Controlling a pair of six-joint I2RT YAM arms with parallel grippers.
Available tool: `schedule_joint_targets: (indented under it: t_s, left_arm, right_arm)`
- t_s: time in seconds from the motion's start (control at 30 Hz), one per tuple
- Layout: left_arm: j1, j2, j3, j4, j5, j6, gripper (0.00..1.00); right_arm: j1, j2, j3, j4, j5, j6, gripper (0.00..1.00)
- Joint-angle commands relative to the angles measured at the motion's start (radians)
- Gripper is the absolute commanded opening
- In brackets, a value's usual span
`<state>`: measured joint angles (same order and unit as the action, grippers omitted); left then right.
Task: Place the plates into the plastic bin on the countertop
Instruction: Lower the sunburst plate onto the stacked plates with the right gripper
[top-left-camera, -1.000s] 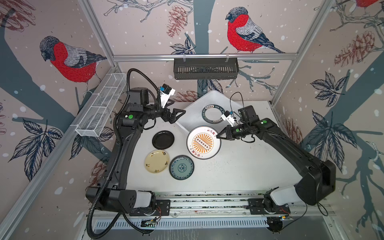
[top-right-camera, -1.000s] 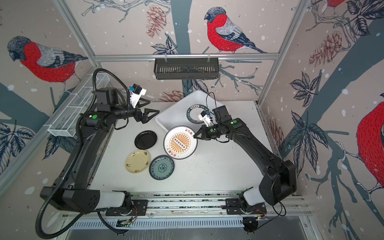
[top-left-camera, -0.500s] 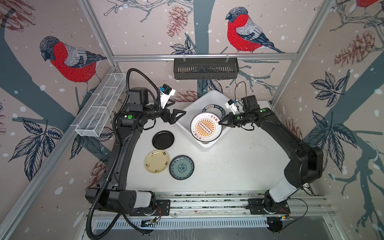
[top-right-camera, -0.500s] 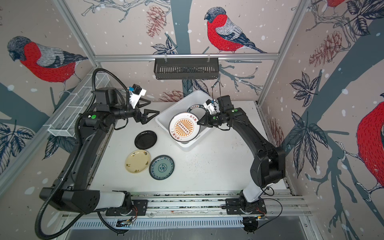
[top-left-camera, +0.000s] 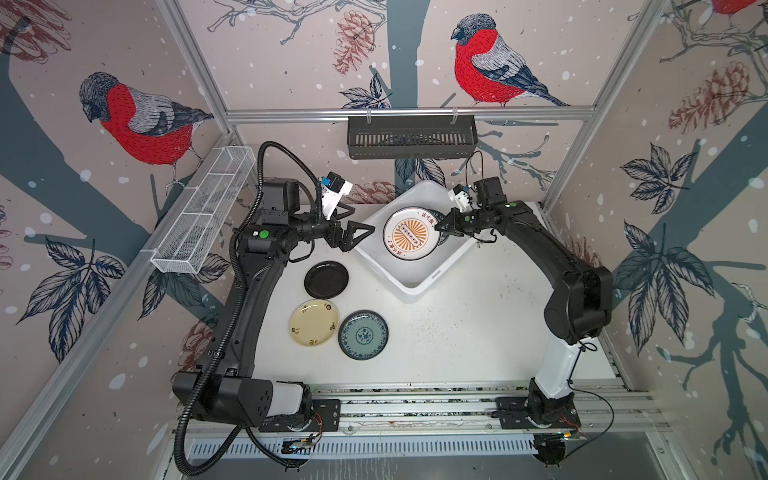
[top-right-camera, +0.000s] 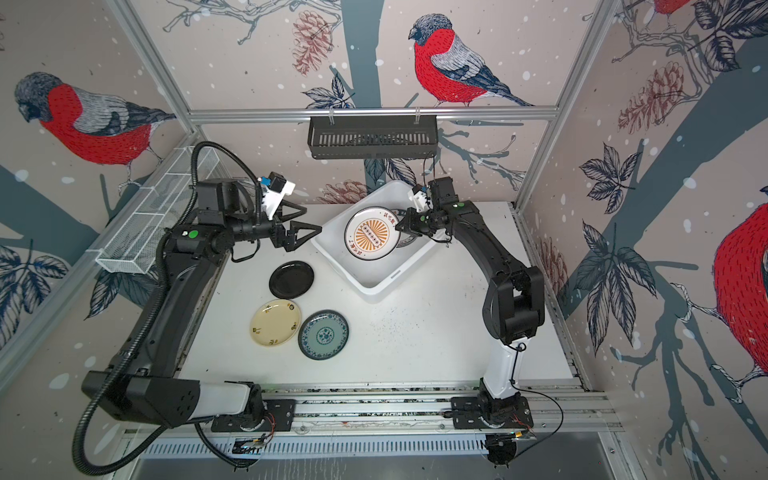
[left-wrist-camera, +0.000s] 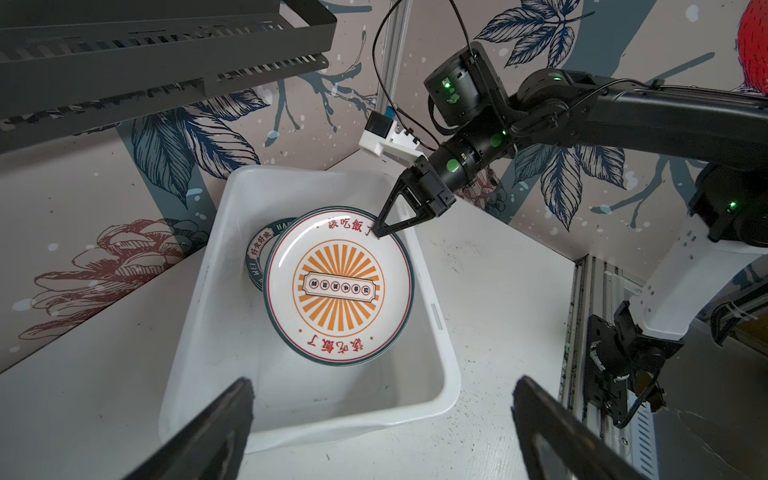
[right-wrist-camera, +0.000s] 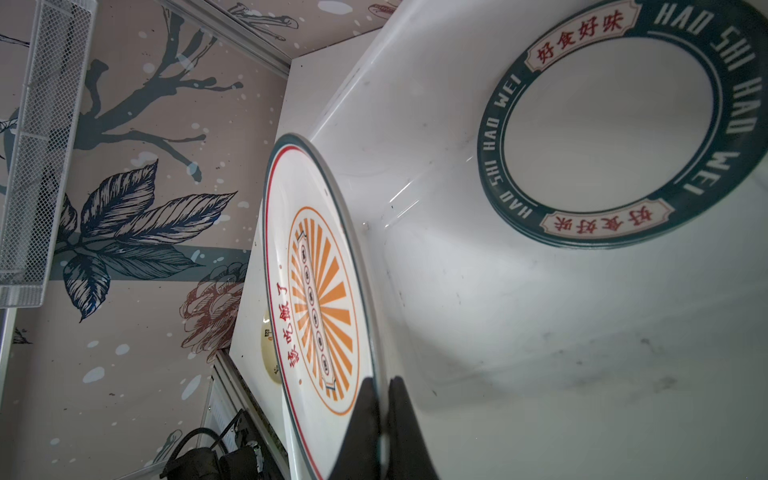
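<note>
In the left wrist view the sunburst plate (left-wrist-camera: 338, 286) covers most of the lettered plate (left-wrist-camera: 258, 254); how many lie stacked there is unclear; the right wrist view's edge crops the lettered plate; only a sliver of the cream plate (right-wrist-camera: 268, 349) shows there; the left gripper (left-wrist-camera: 382, 384) has fingers (left-wrist-camera: 208, 432) running off the frame.

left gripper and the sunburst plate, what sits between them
Only the near wall of the plastic bin and its bare floor, shown in the left wrist view.

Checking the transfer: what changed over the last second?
Right claw, shut on the sunburst plate rim, carried it from the countertop back over the bin, above the lettered plate; not let go. Unchanged: left claw open beside the bin; black plate, cream plate and teal plate on the countertop.
</note>
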<state>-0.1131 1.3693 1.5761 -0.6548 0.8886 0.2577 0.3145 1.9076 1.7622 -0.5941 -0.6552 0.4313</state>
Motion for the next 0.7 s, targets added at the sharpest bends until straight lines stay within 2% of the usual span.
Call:
schedule_joint_targets:
  t_s: [0.0,0.17,0.43,0.67]
  left_arm:
    - [0.001,0.011,0.007,0.035,0.032,-0.011,0.96]
    - [0.001,0.029,0.011,0.035,0.036,-0.014,0.96]
    - [0.001,0.037,-0.009,0.040,0.036,-0.015,0.96]
    - [0.001,0.042,-0.009,0.039,0.032,-0.015,0.96]
  right_arm:
    - [-0.016,0.032,0.030,0.061,0.021,0.027,0.01]
    - [-0.047,0.078,0.066,0.069,0.062,0.037,0.01]
    - [-0.071,0.140,0.116,0.073,0.214,0.051,0.01]
    - [-0.080,0.206,0.135,0.130,0.273,0.093,0.01]
